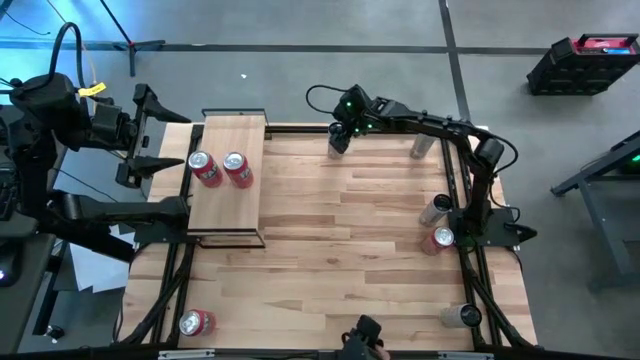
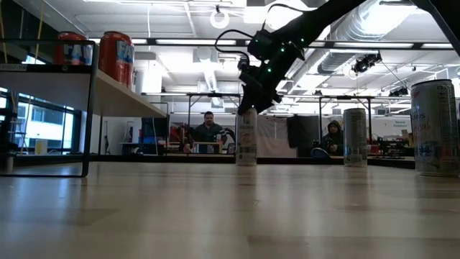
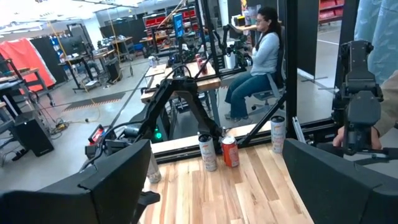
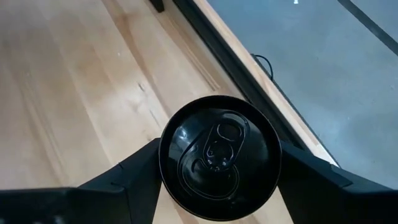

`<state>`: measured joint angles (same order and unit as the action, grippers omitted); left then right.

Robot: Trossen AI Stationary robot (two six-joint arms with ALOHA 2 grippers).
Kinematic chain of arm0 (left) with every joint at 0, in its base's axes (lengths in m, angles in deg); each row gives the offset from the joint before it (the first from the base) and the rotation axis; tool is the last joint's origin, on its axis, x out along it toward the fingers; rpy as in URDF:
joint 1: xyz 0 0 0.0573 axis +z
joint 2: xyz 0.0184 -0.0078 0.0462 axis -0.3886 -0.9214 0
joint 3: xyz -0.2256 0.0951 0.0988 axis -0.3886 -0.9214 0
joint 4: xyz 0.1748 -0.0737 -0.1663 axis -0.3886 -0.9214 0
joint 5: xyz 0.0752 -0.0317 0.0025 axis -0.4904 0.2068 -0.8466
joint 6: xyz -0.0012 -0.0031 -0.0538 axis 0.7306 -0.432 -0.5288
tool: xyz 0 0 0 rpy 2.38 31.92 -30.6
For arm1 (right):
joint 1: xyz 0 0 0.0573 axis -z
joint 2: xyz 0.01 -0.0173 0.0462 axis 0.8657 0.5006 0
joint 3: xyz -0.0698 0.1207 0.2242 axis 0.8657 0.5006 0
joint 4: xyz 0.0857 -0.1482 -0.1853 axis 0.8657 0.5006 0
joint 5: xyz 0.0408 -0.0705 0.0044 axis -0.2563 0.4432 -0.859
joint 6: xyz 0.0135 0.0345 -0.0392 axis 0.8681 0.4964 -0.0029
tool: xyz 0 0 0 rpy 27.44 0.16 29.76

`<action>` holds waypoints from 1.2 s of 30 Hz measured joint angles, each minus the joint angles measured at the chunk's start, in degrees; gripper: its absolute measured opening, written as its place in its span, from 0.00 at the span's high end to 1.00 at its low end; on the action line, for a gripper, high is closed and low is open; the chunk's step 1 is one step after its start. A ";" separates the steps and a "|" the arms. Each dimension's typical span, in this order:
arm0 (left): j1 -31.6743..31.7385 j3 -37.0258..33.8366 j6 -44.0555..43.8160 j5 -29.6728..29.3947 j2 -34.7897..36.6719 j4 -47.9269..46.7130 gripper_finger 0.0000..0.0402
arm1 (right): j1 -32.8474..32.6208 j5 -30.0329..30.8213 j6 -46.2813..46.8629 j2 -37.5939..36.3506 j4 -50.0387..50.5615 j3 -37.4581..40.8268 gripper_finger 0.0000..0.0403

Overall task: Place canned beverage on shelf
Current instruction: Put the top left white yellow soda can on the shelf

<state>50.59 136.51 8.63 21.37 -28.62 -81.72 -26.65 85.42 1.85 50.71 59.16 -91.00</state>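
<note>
A slim pale can with a dark top [image 4: 217, 155] stands upright by the table's far edge [image 1: 340, 140] [image 2: 246, 137]. My right gripper [image 4: 217, 167] [image 1: 342, 125] is shut on it from the right. The shelf [image 1: 225, 210], a pale board in a black frame, stands at the far left. Two red cans [image 1: 205, 168] [image 1: 238, 168] stand on its top. My left gripper [image 1: 150, 135] waits left of the shelf, raised and level, its fingers [image 3: 112, 180] wide open with nothing between them. My right gripper pinches the can's upper wall just under the rim [image 4: 166, 163] between its two fingers, one on each side. The fingers [image 4: 134, 171] slant down from the table's right. The can stays upright with its base on the table [image 2: 246, 162].
Along the right edge are silver cans [image 1: 421, 146] [image 1: 436, 210], a red can [image 1: 440, 240] and another silver can. A red can [image 1: 195, 323] stands at the near left. The middle of the table [image 1: 340, 230] is bare wood. People sit beyond the far edge [image 2: 208, 129].
</note>
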 joint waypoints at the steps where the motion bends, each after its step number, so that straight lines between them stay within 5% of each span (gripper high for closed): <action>1: 0.00 0.00 0.02 0.00 0.00 -0.02 0.11 | -0.02 -0.70 0.02 0.00 0.00 0.00 0.36; 12: 0.00 0.00 0.02 0.00 0.00 -0.02 0.11 | -0.59 -11.26 -0.95 -0.11 0.00 0.00 0.39; 23: -0.02 0.00 0.02 0.00 0.00 -0.01 0.11 | -8.16 -17.77 -12.64 -1.05 -0.72 -2.31 0.39; 36: -0.02 -0.03 -0.01 0.00 0.00 0.06 0.11 | -16.09 -15.28 -23.87 10.56 15.75 -23.05 0.39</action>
<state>50.57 136.48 8.61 21.37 -28.62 -81.65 -42.74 70.14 -22.03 61.27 74.91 -114.05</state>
